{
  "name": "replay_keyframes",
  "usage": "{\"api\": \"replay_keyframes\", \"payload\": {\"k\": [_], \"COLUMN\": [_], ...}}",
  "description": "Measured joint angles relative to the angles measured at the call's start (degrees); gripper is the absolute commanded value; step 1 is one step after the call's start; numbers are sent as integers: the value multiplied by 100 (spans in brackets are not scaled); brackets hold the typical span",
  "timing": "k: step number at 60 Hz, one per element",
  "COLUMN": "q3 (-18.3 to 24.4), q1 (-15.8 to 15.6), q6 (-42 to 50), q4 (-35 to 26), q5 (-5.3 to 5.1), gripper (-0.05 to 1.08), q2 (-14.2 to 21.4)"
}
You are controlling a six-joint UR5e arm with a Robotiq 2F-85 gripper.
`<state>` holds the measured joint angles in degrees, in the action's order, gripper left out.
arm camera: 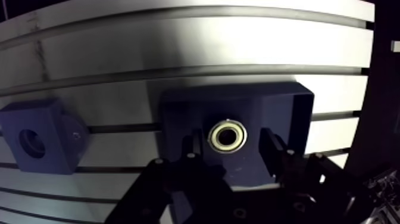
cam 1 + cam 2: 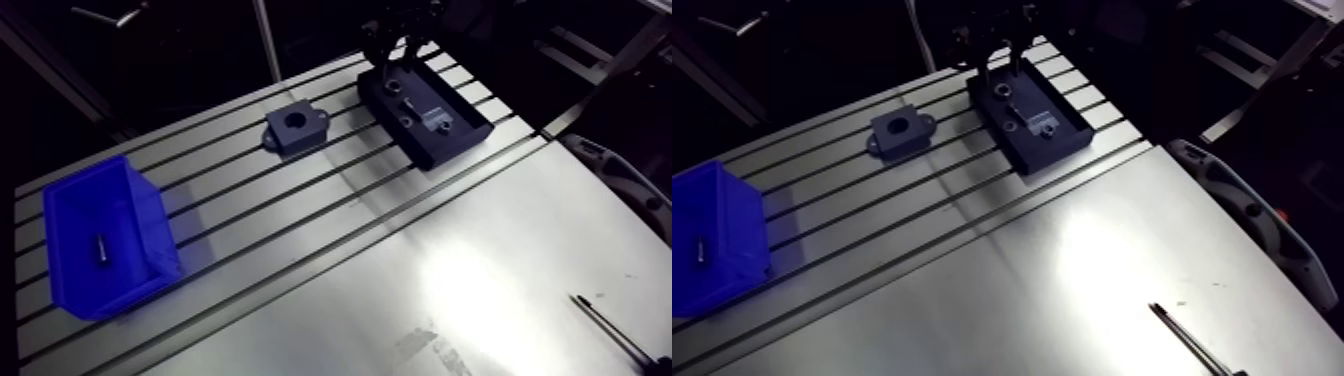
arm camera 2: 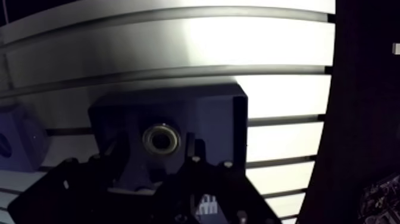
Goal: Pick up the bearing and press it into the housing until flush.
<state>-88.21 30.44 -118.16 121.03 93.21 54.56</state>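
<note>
Pick step here: the end effector (image 2: 396, 62) hangs over the dark tray (image 2: 452, 134) by the far edge of the tabletop (image 2: 480, 270), fingers spread wide either side of the bearing (image 1: 227, 135), nothing gripped yet. Next I'd say it needs a square squeeze, then a lift toward the housing (image 2: 296, 126) beside the tray.

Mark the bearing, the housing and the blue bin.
bearing (image 1: 227, 123), wrist view, on its metal ring.
housing (image 2: 300, 140), arm view, front face under the bore.
blue bin (image 2: 120, 292), arm view, outer front wall.
</note>
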Motion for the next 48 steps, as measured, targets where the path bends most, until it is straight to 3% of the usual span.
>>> {"api": "replay_keyframes", "payload": {"k": [48], "q3": [-85], "q1": [6], "q6": [-1], "q4": [165], "q5": [8], "gripper": [42], "q2": [-83]}}
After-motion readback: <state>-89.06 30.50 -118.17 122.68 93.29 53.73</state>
